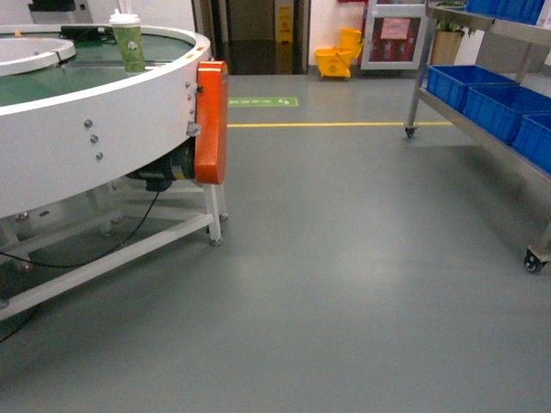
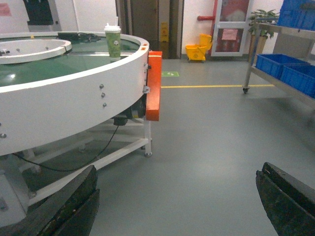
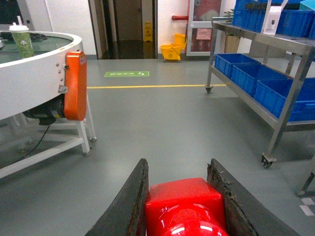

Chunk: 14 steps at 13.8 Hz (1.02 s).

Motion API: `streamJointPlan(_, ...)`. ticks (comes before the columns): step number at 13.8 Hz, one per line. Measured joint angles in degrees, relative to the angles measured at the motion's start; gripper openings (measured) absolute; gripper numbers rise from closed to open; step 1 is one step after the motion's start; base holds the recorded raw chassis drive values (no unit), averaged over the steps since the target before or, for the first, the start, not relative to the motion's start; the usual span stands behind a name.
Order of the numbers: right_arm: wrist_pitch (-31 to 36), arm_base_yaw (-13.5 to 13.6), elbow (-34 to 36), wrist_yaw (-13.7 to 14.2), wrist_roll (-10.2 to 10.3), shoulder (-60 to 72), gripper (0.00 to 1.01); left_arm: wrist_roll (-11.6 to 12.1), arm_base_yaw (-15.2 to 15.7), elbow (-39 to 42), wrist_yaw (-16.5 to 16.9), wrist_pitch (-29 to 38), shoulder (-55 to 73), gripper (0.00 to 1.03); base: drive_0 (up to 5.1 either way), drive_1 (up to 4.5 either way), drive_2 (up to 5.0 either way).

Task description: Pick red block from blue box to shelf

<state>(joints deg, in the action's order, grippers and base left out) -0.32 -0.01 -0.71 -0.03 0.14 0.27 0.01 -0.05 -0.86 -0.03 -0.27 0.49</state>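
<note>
Right end effector (image 3: 179, 206) pinches the red block (image 3: 183, 209); left end effector (image 2: 177, 206) spread; shelf (image 3: 275, 105) right, round conveyor (image 1: 95, 129) left.

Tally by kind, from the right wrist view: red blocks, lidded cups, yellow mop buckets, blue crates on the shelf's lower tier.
red block: 1
lidded cup: 1
yellow mop bucket: 1
blue crates on the lower tier of the shelf: 3
Total: 6

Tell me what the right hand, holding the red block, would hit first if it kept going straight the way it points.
Probably nothing near: the right hand, shut on the red block, points over bare floor toward the far wall.
</note>
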Motion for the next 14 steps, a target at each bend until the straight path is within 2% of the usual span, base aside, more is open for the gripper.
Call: streamJointPlan(14,0.04,0.00,0.00,0.02,0.00,0.00,0.29,0.00,0.00,0.00,0.00,-0.11,0.00,0.98,0.1,4.31,-4.2)
